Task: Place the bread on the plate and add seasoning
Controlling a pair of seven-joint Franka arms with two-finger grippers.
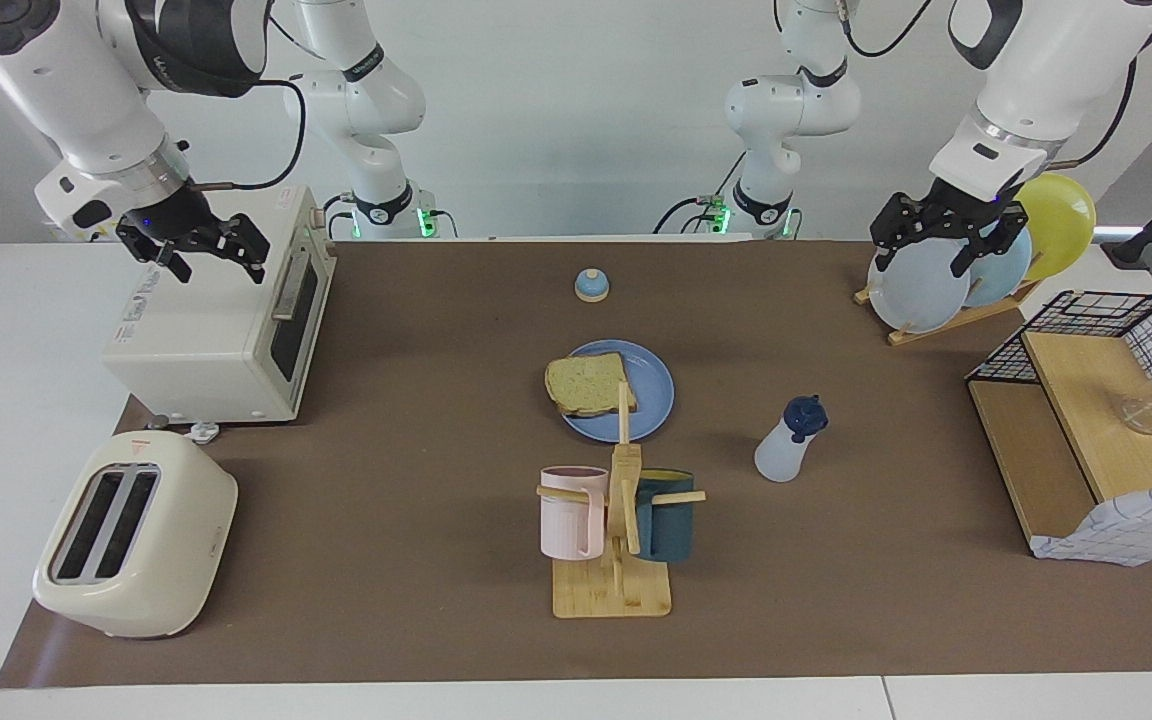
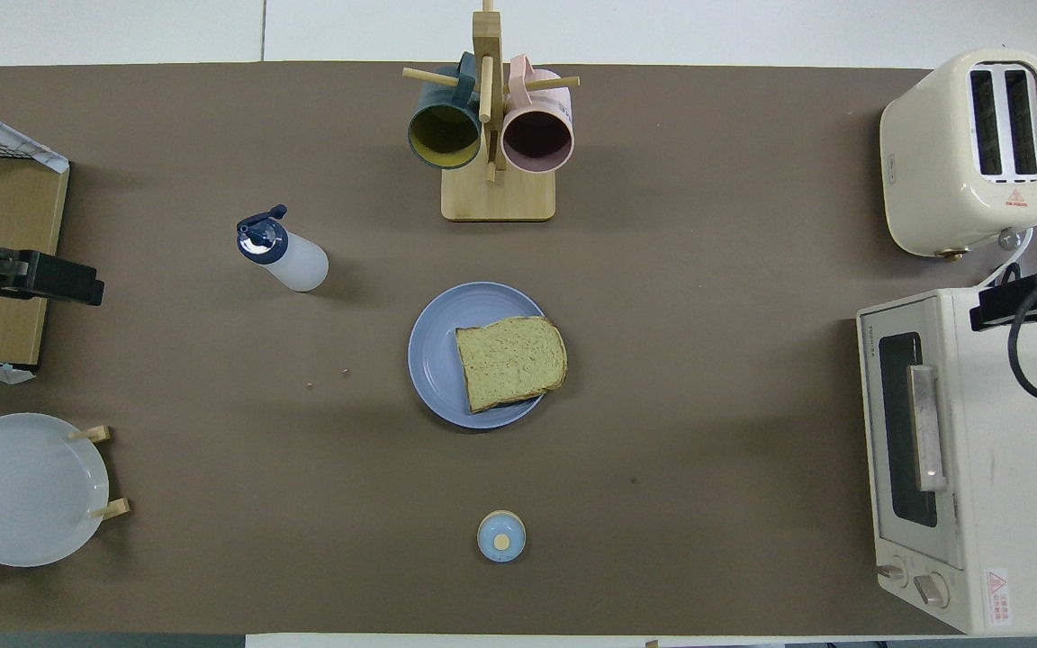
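Note:
The slice of bread (image 1: 588,385) (image 2: 509,360) lies flat on the blue plate (image 1: 654,400) (image 2: 433,351) at mid-table, its edge overhanging the rim toward the right arm's end. The seasoning bottle (image 1: 791,445) (image 2: 289,256) stands on the mat, farther from the robots than the plate and toward the left arm's end. My left gripper (image 1: 946,240) (image 2: 59,281) is open and empty, raised near the wire shelf. My right gripper (image 1: 204,255) (image 2: 1023,301) is open and empty, raised over the toaster oven.
A blue-topped bell (image 1: 591,286) (image 2: 500,536) sits nearer the robots than the plate. A mug tree (image 1: 616,520) (image 2: 491,135) stands farther out. A toaster oven (image 1: 226,320) and toaster (image 1: 136,535) are at the right arm's end. A plate rack (image 1: 921,285) and wire shelf (image 1: 1096,420) are at the left arm's.

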